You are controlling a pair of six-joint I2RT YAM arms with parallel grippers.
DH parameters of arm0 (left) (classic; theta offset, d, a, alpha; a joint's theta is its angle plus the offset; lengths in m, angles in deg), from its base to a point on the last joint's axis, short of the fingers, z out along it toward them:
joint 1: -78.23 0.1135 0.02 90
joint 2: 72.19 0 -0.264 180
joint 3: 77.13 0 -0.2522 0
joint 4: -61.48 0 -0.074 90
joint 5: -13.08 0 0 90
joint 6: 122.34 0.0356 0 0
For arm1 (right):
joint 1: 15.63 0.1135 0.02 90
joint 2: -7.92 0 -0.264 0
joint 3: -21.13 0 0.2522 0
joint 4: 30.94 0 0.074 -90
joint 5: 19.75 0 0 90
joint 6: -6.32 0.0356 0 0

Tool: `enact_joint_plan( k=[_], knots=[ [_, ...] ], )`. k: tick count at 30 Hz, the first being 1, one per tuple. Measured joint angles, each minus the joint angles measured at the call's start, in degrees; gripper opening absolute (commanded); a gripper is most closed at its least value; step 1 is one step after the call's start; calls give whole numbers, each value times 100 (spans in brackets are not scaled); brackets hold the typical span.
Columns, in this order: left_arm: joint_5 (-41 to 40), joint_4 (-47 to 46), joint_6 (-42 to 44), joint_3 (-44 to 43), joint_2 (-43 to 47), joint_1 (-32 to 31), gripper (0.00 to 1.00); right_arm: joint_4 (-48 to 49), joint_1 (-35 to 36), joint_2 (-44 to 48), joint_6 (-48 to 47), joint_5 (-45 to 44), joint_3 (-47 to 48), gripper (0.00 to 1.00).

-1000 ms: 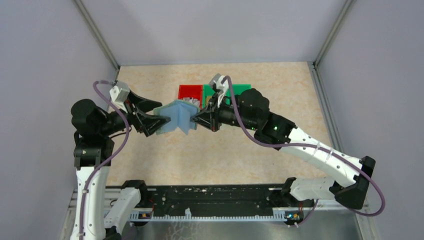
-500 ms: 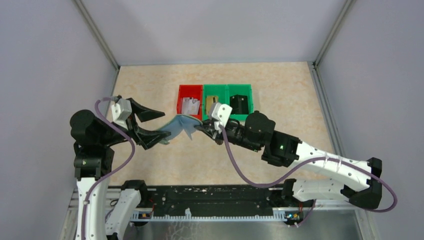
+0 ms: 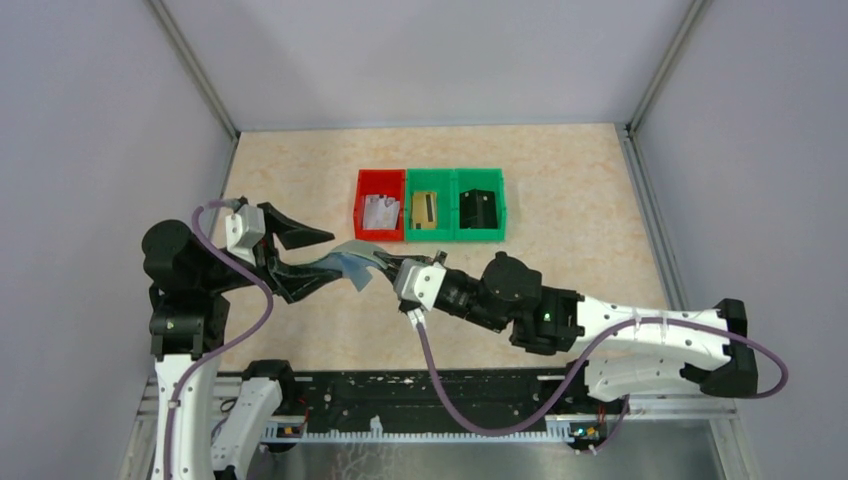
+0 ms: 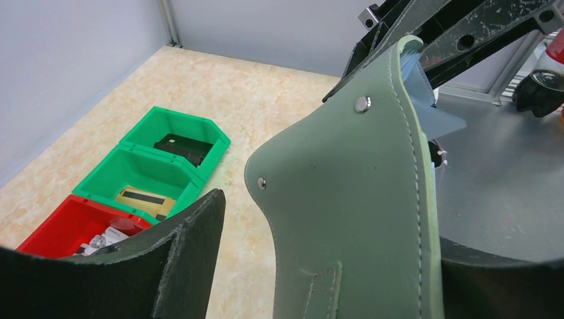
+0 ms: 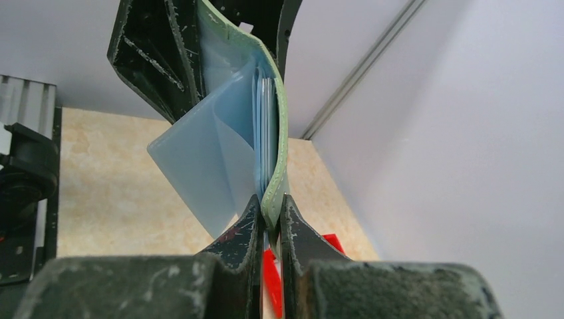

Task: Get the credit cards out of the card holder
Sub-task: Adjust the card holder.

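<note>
Pulling back toward its base, the right pincer (image 5: 269,214) stays clamped on the card holder (image 4: 346,199) by its green edge, holding it between the wide-spread left pincer's (image 3: 322,256) jaws, presumably to expose the pockets.

Left arm (image 3: 185,300), jaws wide apart; right arm (image 3: 620,325), jaws tight together.

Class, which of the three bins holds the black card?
The right-end green bin; the middle green bin holds a tan card, the red bin a pale item.
</note>
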Motion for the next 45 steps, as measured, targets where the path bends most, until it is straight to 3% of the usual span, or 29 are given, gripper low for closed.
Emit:
enact_joint_plan(
  k=[10,15,19,21,22,23,24,26,33,45],
  knots=[
    [262,0,2,48,61,0,74,719,627,-225,-1233,-837,-223,0],
    [216,-4,7,50,125,0,69,1123,837,-310,-1729,-1207,-380,0],
    [52,-181,20,103,260,0,76,1381,955,-444,-2015,-1410,-400,0],
    [-2,-254,55,114,313,0,66,1495,997,-525,-2114,-1493,-400,0],
    [-28,-289,120,114,339,0,53,1526,1008,-560,-2144,-1526,-400,0],
    [-35,-295,136,114,343,0,30,1541,1021,-586,-2159,-1552,-400,0],
    [-35,-293,175,111,343,0,13,1543,1021,-601,-2159,-1587,-400,0],
    [-138,-317,317,107,341,7,0,1506,1021,-603,-2149,-1650,-398,5],
    [-389,-555,315,105,334,2,0,1335,1032,-575,-1836,-1491,-389,31],
    [-413,-1198,-420,87,299,2,0,951,1064,-72,-1351,-1241,-400,35]
  ],
)
